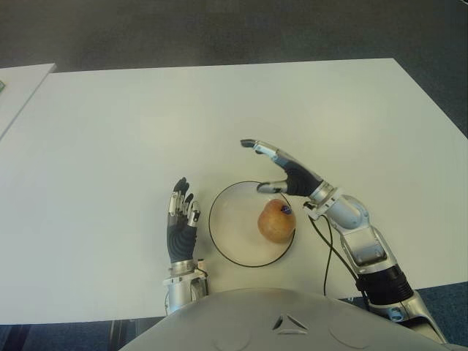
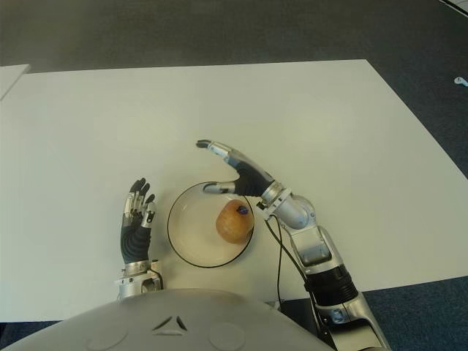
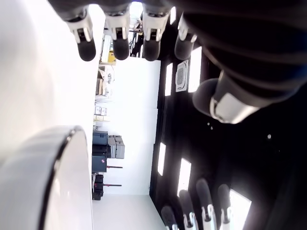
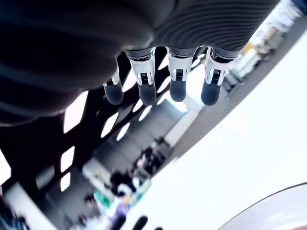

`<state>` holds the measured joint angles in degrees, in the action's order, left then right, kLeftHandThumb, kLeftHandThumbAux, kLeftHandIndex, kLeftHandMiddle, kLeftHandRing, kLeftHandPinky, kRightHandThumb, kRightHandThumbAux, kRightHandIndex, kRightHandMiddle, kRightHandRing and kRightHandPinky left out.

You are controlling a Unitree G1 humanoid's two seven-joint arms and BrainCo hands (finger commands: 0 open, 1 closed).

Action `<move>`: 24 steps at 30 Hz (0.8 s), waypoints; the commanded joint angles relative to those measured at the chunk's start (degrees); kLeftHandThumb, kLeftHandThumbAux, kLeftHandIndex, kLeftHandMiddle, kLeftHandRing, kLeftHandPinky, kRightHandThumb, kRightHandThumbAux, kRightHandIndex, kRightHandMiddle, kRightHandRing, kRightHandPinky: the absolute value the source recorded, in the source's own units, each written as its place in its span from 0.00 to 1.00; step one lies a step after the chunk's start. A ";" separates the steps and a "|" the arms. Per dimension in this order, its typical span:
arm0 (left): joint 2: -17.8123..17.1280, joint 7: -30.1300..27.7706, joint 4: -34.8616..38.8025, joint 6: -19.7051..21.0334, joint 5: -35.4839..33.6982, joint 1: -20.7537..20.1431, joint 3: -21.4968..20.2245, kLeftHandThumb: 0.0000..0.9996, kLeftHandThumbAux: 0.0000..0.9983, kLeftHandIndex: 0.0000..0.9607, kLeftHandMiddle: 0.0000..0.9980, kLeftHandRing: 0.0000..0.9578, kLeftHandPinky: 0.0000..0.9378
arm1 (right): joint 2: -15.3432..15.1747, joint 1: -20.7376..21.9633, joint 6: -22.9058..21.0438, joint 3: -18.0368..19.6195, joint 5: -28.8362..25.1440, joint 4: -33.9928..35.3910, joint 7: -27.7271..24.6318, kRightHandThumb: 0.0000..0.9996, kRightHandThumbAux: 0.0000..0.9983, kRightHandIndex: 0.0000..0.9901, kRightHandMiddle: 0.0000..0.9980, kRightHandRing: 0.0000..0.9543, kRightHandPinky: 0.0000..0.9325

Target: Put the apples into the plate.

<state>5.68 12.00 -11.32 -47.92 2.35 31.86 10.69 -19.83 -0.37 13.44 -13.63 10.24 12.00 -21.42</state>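
So there's just one apple [image 1: 276, 221] showing, and it's sitting inside the plate [image 1: 228, 227] on its right-hand side, lower centre of the eye views. It looks slightly taller than wide, long axis running roughly up-down in the frame, with a small dark sticker on its upper right – can't make out a stem. The right hand [image 1: 284, 170] is over the plate's upper right rim, fingers stretched out flat side by side, pointing to the upper left, thumb dipping toward the apple but holding nothing. The left hand [image 1: 180, 217] shows just left of the plate, fingers straight and relaxed, also empty. The table [image 1: 146, 124] is plain white and fills most of the frame – dark grey carpet [image 1: 219, 29] runs across the top, and another white table edge [image 1: 18, 84] pokes in at the upper left.
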 commanded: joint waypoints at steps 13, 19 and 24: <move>2.13 0.19 -1.78 -1.28 -1.27 -0.17 -2.27 0.07 0.49 0.05 0.03 0.00 0.00 | 3.18 -0.60 -8.20 19.38 -25.34 -20.66 -3.47 0.09 0.23 0.00 0.00 0.00 0.00; 1.67 -0.54 -2.71 -1.97 -1.49 -0.59 -2.74 0.08 0.48 0.05 0.03 0.00 0.00 | 4.47 -5.94 -6.85 22.23 -26.97 -19.33 -2.88 0.07 0.26 0.00 0.00 0.00 0.00; 1.34 0.06 -3.95 -2.67 -0.82 -1.20 -4.26 0.09 0.47 0.05 0.04 0.01 0.02 | 7.13 -6.63 -3.06 24.69 -26.65 -23.31 -0.20 0.06 0.30 0.00 0.00 0.00 0.01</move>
<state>5.68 12.00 -13.04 -51.28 1.44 31.16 7.65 -14.31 -6.60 8.28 9.84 -16.00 -8.66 -23.00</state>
